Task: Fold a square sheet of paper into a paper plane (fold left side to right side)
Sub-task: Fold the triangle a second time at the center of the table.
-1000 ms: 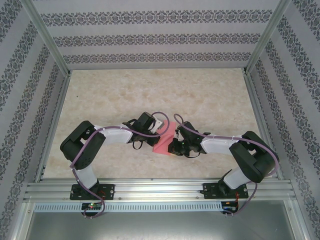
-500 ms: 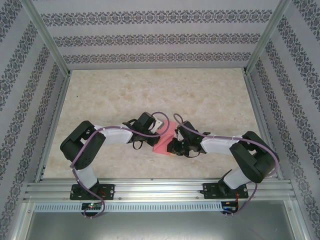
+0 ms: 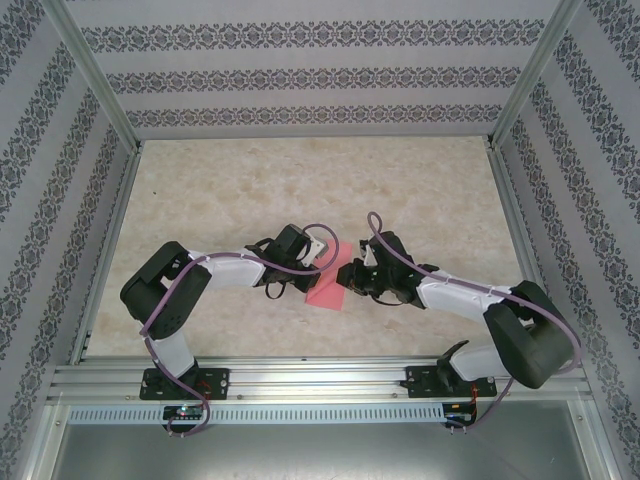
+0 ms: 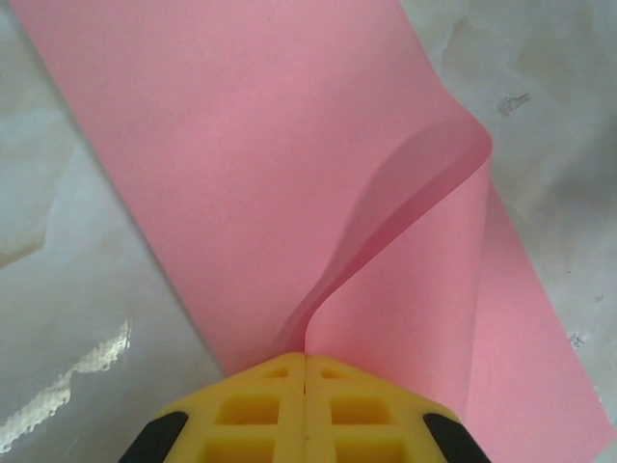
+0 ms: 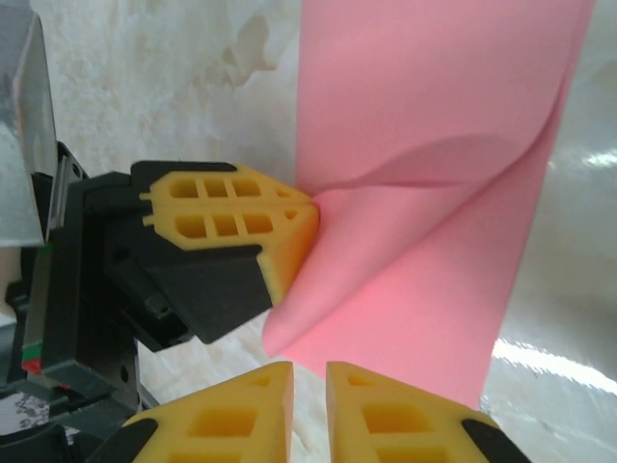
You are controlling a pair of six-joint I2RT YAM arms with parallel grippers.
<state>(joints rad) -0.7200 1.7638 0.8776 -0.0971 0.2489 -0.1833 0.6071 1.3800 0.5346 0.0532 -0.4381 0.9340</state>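
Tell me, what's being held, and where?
The left gripper pinches the pink paper sheet at its curled-over edge; the right gripper holds nothing.

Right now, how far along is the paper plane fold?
Done: the square sheet of paper is doubled over on the table, with one flap bulging loosely rather than creased flat. In hand: the left gripper is shut on the flap's edge. The right gripper sits just short of the paper, fingers slightly apart and empty. Left: pressing that crease and every later fold; no pointed nose shows.
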